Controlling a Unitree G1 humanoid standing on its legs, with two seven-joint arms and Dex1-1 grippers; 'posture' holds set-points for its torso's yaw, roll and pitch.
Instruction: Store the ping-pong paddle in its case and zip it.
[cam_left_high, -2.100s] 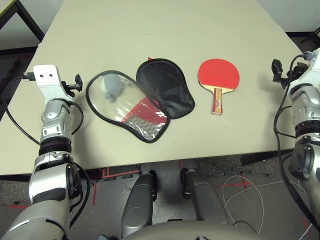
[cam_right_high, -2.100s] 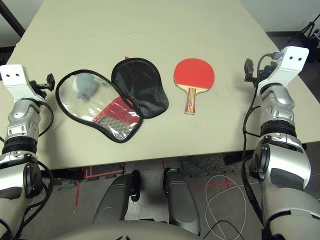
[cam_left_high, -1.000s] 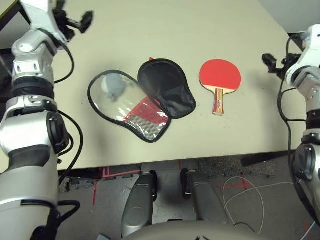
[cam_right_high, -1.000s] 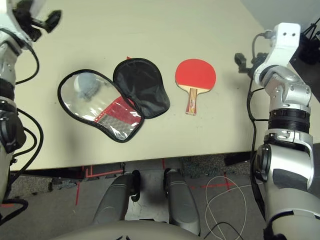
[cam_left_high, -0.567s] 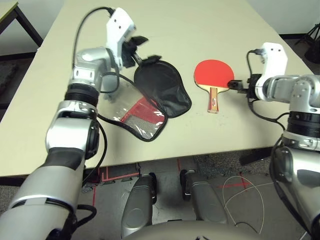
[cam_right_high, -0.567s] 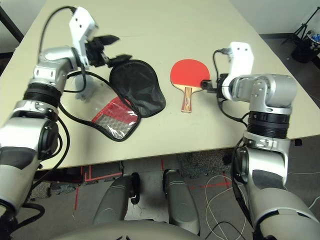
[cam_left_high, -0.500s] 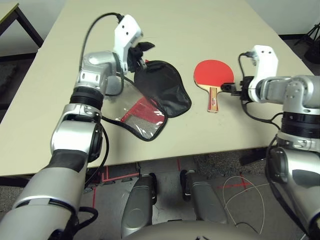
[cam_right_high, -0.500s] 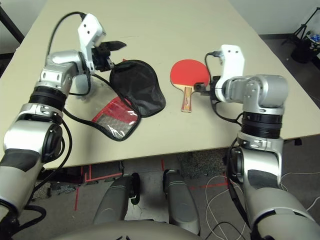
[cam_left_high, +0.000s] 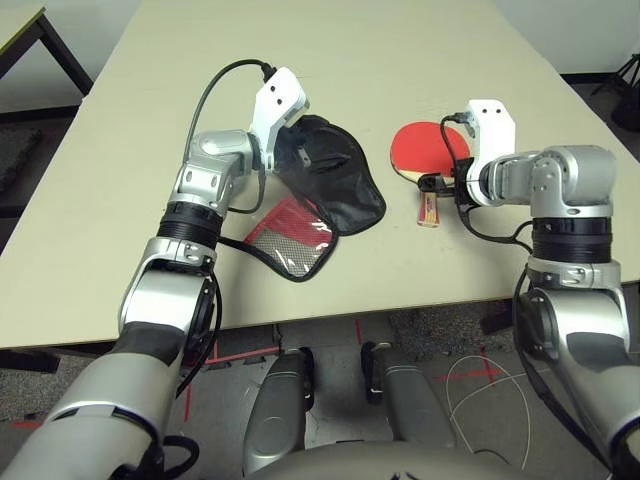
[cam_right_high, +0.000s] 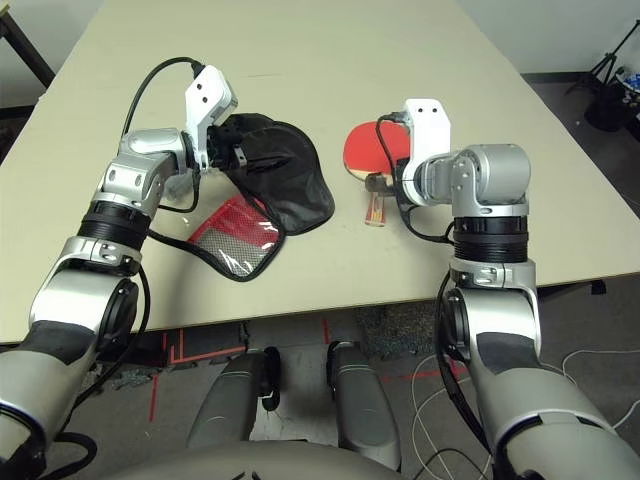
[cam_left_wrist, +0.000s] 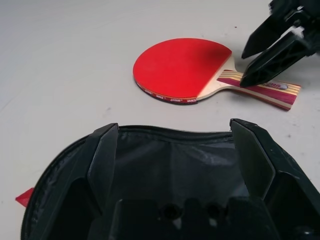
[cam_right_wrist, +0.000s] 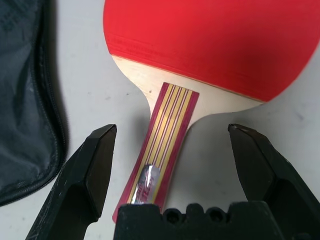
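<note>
Right tool (cam_right_wrist: 172, 127) has moved in over the paddle's handle (cam_right_wrist: 162, 135).

My two eye views look forward and down from my head, over my forearms — both take in the case (cam_left_high: 350, 190) and the paddle (cam_left_high: 428, 150) beside it, from well back. My left wrist camera sits close above the case and faces across its edge to the paddle beyond. My right wrist camera looks closely down at the paddle's handle, beside the case — the wrist views share the paddle and part of the case.
</note>
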